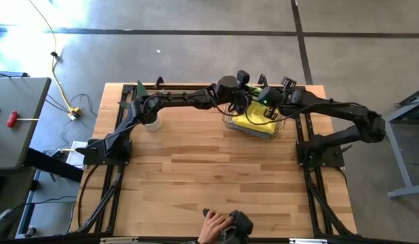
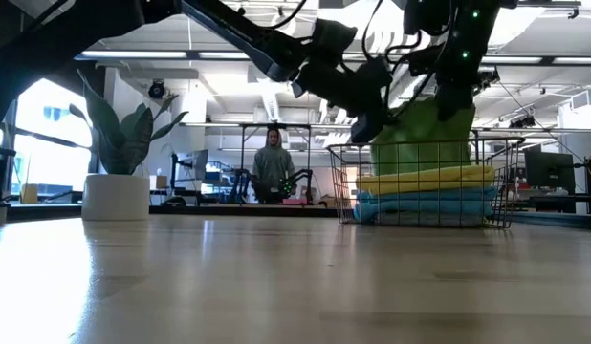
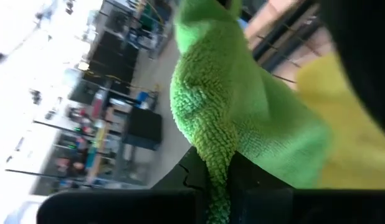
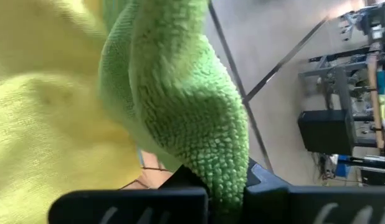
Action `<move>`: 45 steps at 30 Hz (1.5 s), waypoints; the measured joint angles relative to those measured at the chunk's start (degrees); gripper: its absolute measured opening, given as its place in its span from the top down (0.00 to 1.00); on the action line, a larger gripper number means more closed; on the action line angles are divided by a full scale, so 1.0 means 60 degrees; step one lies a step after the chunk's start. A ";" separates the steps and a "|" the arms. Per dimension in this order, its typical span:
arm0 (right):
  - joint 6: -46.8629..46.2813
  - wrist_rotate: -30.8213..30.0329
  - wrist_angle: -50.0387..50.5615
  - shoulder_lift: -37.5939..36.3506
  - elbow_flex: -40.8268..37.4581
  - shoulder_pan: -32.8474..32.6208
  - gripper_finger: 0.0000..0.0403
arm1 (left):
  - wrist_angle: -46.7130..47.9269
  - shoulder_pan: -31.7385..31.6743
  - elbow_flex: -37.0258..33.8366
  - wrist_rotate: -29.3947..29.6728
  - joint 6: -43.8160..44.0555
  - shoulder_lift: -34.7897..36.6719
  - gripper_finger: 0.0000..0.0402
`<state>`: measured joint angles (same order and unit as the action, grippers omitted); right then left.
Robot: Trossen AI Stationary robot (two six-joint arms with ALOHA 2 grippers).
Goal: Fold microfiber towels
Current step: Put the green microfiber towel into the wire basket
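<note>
A grey concrete floor (image 1: 196, 47) surrounded the wooden table (image 1: 196, 169); bright windows (image 2: 42, 134) lit the left, desks (image 2: 276, 196) stood far back.

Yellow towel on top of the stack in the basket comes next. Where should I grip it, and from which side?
From above: the wire basket walls block its sides. The yellow towel lies flat on the teal one, so pinch a corner or edge. Both end effectors, left and right, currently hold the green towel.

A wire mesh basket (image 1: 283, 127) sat at the far side of the wooden table (image 1: 196, 176), with a potted plant (image 2: 116, 153) well apart from it. A person (image 2: 273, 164) stood in the room beyond. A red-handled tool (image 1: 13, 120) lay on the grey side table (image 1: 20, 135).
</note>
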<state>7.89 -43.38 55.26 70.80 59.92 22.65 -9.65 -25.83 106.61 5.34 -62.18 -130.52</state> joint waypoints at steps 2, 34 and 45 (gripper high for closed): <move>-0.0093 0.0097 0.0043 0.0050 -0.0011 0.0000 1.00 | 0.0379 -0.0007 0.0000 -0.0100 0.0242 0.0000 0.98; -0.0560 0.4958 0.0892 0.1432 -0.0011 -0.0044 0.71 | 0.4658 0.0789 0.0079 -0.0743 0.2794 0.0476 0.68; -0.0570 0.5345 0.1110 0.0915 -0.0011 -0.0283 0.71 | 0.8150 0.1194 0.0488 -0.2207 0.4347 0.0912 0.67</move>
<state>4.47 -11.31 61.92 76.29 59.86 20.96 39.25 -18.66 109.54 -7.90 -36.10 -125.05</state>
